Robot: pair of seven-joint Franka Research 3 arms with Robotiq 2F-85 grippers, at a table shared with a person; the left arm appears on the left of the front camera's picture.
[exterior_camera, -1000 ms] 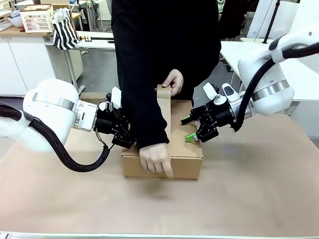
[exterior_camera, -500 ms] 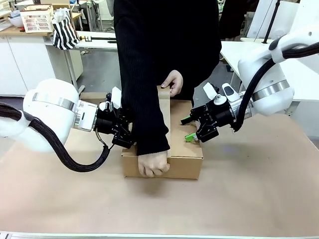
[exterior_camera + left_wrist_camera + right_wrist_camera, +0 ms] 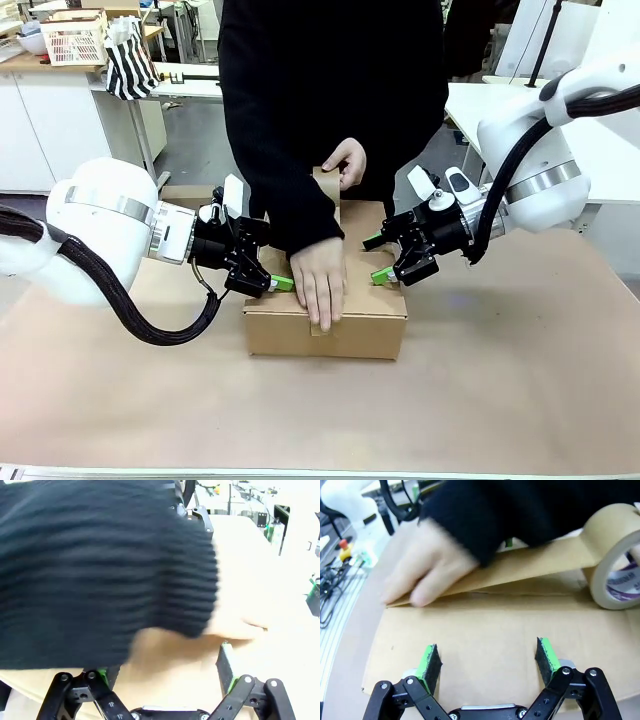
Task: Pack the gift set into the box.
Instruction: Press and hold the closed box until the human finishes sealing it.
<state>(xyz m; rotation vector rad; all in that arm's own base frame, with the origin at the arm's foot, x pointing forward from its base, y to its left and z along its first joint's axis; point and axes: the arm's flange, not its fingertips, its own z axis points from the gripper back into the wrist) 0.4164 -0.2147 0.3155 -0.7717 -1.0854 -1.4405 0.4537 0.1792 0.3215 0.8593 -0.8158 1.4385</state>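
Left gripper (image 3: 270,272) at frame left-centre, fingers spread, pressed against box (image 3: 372,322) left top edge. Box at centre, flaps closed. Person's hand (image 3: 319,283) flat on lid, smoothing brown tape strip (tape roll (image 3: 616,562) held in other hand (image 3: 346,163) behind). Right gripper (image 3: 384,259) right of centre, fingers spread, resting on lid.

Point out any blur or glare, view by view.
Left wrist view: sleeve smeared by motion, background washed out bright. Right wrist view: hand blurred, tape roll and green pads sharper. Front view: evenly lit, box crisp.
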